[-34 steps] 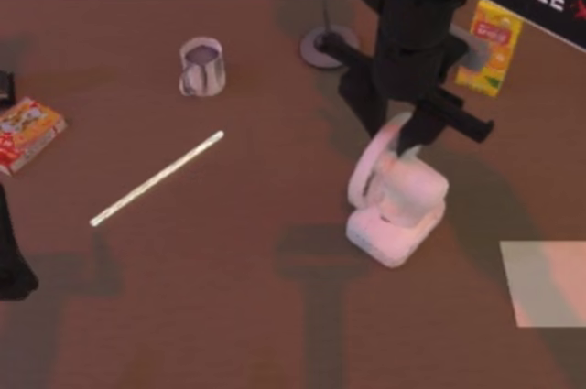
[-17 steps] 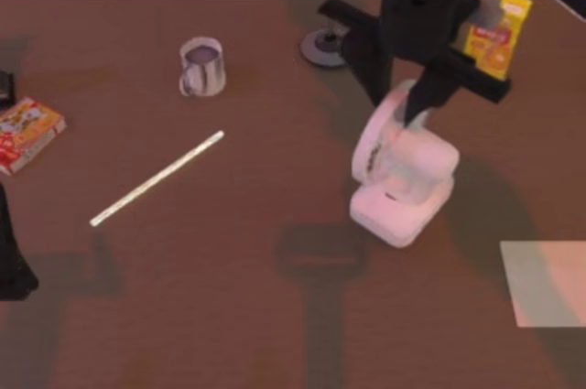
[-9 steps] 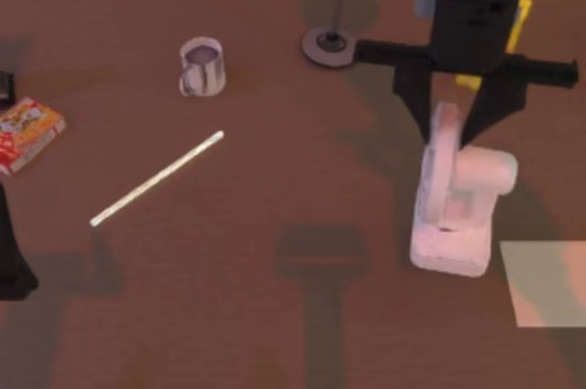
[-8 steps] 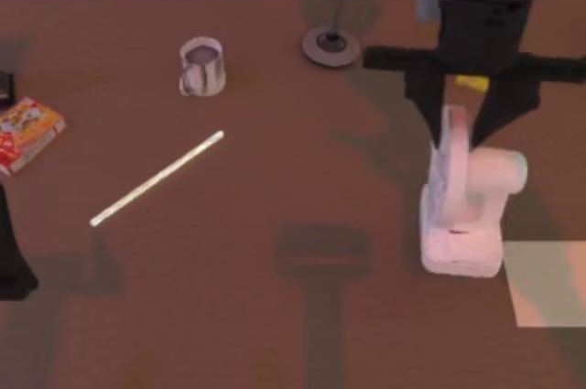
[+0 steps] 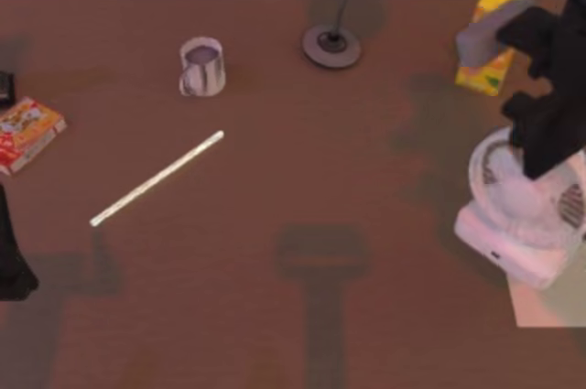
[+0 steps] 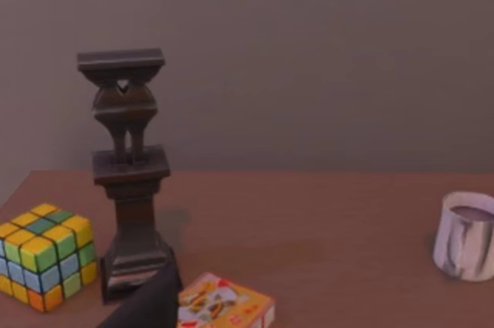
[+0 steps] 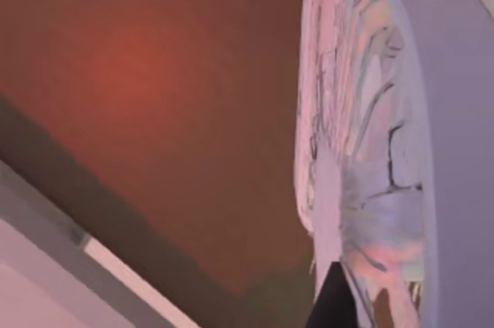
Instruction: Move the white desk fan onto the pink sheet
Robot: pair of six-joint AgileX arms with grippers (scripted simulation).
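Note:
The white desk fan (image 5: 513, 224) is at the table's right edge, its ring head tilted and its chunky base toward the left. My right gripper (image 5: 540, 160) is shut on the top of the ring head, and close up the grille (image 7: 370, 150) fills the right wrist view beside a dark finger (image 7: 332, 305). The pink sheet (image 5: 549, 302) lies flat just in front of the fan, and the fan's base overlaps the sheet's back left corner. In the right wrist view the pink sheet (image 7: 31, 282) hardly shows. My left arm (image 5: 9, 265) is parked at the left edge.
A mug (image 5: 202, 66) and a thin white stick (image 5: 156, 178) lie left of centre. A lamp (image 5: 330, 45) stands at the back, a yellow packet (image 5: 490, 41) at the back right, an orange box (image 5: 27, 133) at the left. Beside the left arm are a colour cube (image 6: 46, 255) and a dark stand (image 6: 127, 174).
My right gripper has carried the fan from the middle right of the table to the right edge, turning it, until its base reaches over the pink sheet's corner. The left arm has not moved.

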